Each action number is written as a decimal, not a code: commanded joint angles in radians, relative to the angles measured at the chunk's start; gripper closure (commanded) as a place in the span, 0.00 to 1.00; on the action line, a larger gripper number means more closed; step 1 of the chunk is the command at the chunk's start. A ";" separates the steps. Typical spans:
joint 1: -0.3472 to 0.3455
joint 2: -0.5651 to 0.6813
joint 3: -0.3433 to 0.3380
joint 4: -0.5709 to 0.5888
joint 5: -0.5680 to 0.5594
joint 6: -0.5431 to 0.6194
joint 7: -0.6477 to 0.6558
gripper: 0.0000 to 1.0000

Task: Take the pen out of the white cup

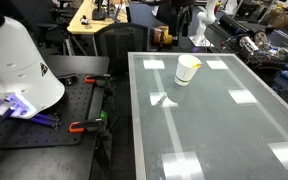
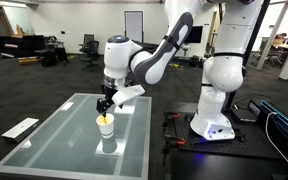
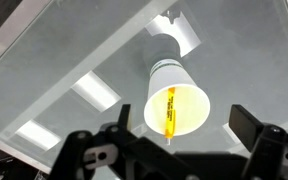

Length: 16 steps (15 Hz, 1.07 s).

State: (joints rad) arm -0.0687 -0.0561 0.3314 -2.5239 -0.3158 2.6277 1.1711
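Lab hall, glass-topped table (image 1: 224,130) reflecting ceiling lights. Near mid-table, white cup (image 2: 105,125) upright on the glass, pen (image 3: 169,112) inside, leaning on inner wall. Directly above cup, gripper (image 2: 105,103) hanging, jaws spread wide, grasping nothing.

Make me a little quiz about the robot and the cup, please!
1. True or false: the pen is already out of the white cup.
2. Pick one. Where is the gripper? A: just above the cup. B: deep inside the cup. C: far away from the cup.
3. Fill the gap: the pen is coloured ____.

Key: 1 false (it stands inside the cup). 2 A. 3 yellow.
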 commanded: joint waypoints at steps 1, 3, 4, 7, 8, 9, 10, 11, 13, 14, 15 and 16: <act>0.063 0.000 -0.063 0.001 -0.003 -0.003 0.001 0.00; 0.075 0.006 -0.084 0.008 -0.034 0.001 0.012 0.00; 0.082 0.011 -0.095 0.012 -0.050 0.005 0.026 0.00; 0.099 0.035 -0.119 0.021 -0.082 0.027 0.035 0.00; 0.103 0.042 -0.126 0.023 -0.096 0.039 0.048 0.00; 0.106 0.047 -0.130 0.024 -0.116 0.045 0.064 0.00; 0.108 0.055 -0.135 0.025 -0.142 0.061 0.088 0.00; 0.081 0.064 -0.111 0.026 -0.175 0.080 0.119 0.00; 0.082 0.080 -0.116 0.032 -0.237 0.101 0.183 0.00; 0.082 0.087 -0.118 0.036 -0.270 0.105 0.219 0.00; 0.083 0.094 -0.119 0.042 -0.293 0.103 0.247 0.00; 0.084 0.102 -0.121 0.049 -0.318 0.101 0.274 0.01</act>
State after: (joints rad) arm 0.0183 0.0125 0.2170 -2.5050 -0.5627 2.7100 1.3629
